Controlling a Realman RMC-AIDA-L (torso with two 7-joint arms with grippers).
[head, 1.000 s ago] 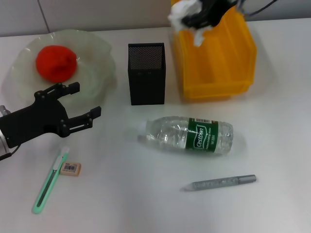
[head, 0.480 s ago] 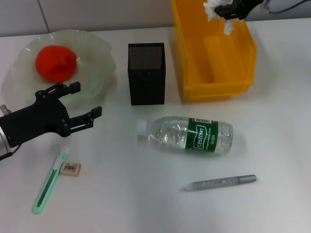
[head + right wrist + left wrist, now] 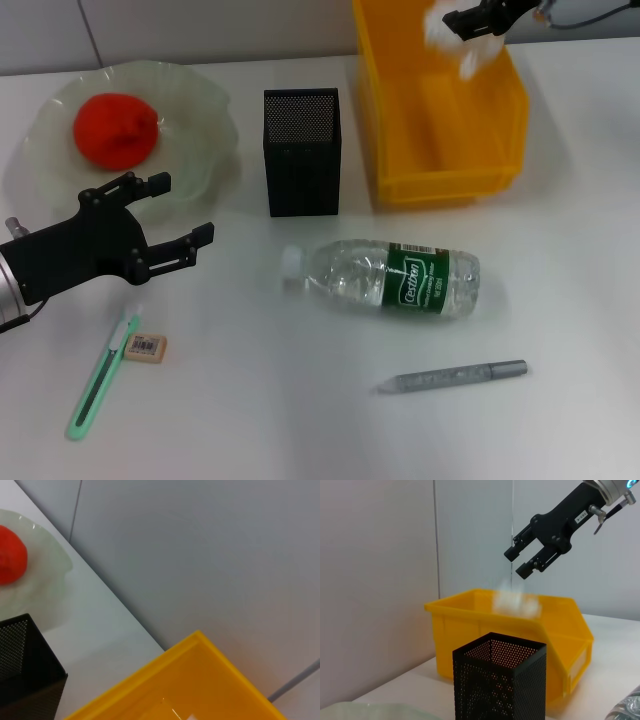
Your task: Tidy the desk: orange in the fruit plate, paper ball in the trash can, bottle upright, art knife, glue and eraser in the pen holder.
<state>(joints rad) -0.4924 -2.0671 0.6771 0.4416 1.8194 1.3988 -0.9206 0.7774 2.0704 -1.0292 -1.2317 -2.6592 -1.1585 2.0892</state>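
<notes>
The white desk (image 3: 560, 300) fills the head view, and the biggest thing on it is the yellow bin (image 3: 440, 110) at the upper right, serving as the trash can. Above its far end, at the top right of the frame, the right gripper (image 3: 478, 17) hangs with its fingers spread and nothing between them; the paper ball (image 3: 455, 45) is a white blur just under it, in mid-air over the bin's opening. The left wrist view shows this from the side: the right gripper (image 3: 526, 562) stands open at the upper right, and the paper ball (image 3: 516, 602) is apart from it, just above the bin's rim. At the upper left the pale green fruit plate (image 3: 200, 110) holds the orange (image 3: 115, 130). Below it, at the left edge, the left gripper (image 3: 172, 214) hovers over the desk, fingers wide apart and empty. The water bottle (image 3: 390, 280) lies on its side at centre, cap to the left. The black mesh pen holder (image 3: 302, 152) stands upright between plate and bin. At lower left lies the green art knife (image 3: 100, 375), with the small eraser (image 3: 146, 347) just beside it. At lower right lies the grey glue stick (image 3: 452, 376).
</notes>
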